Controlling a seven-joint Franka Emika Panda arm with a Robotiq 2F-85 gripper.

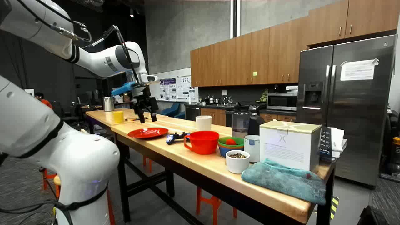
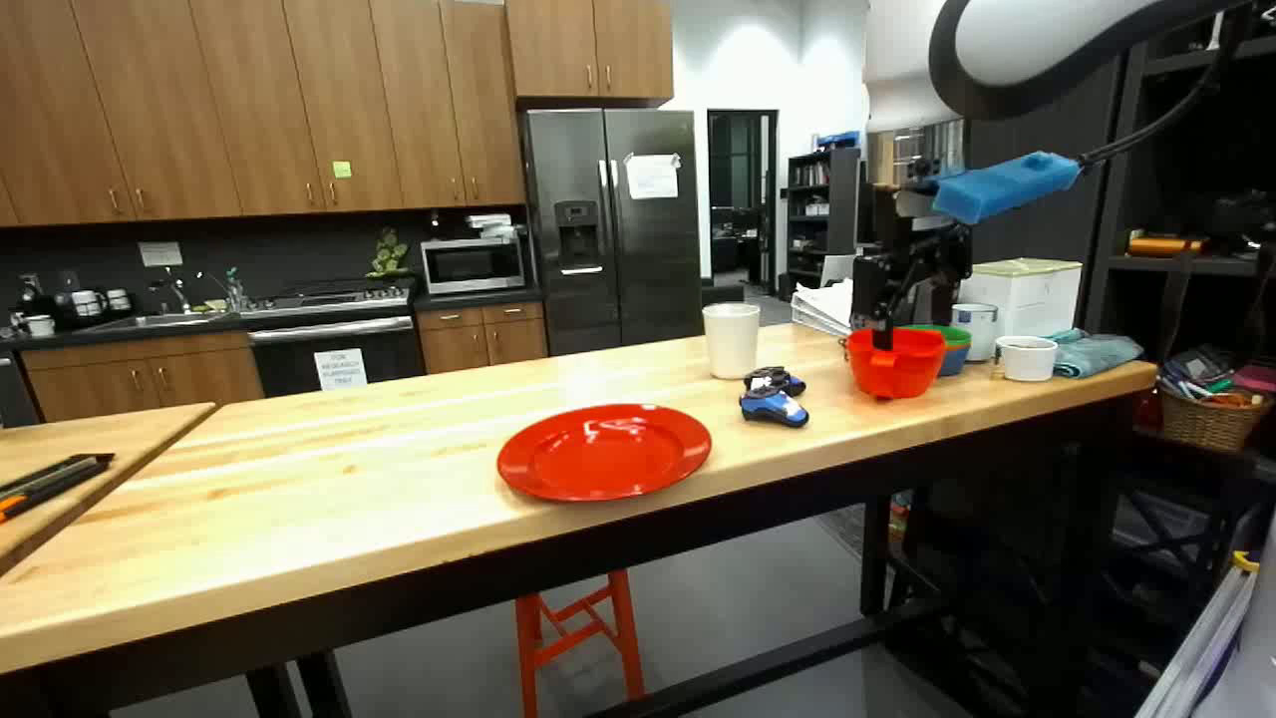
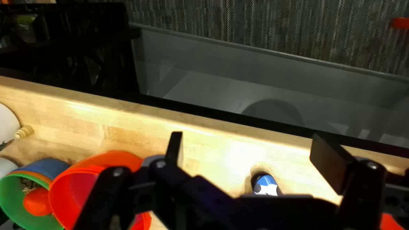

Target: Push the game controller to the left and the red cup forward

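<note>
The game controller (image 1: 178, 136), dark with blue grips, lies on the wooden table between the red plate and the red cup (image 1: 204, 143). Upright and handled, the cup stands beside the stacked bowls. My gripper (image 1: 148, 119) hangs in the air above the tabletop. In an exterior view one of its fingers (image 2: 883, 333) crosses in front of the cup (image 2: 915, 371). Seen from the wrist, the gripper (image 3: 248, 145) is open, its jaws wide apart and holding nothing. One blue-and-white end of the controller (image 3: 266, 183) shows below that gap; the gripper's body hides the rest.
A red plate (image 2: 608, 454) lies near the table edge. Behind the controller stands a white cup (image 2: 732, 341). Past the red cup are stacked green and blue bowls (image 1: 230, 146), a small white bowl (image 1: 237, 165), a white box (image 1: 286, 147) and a teal cloth (image 1: 284, 181).
</note>
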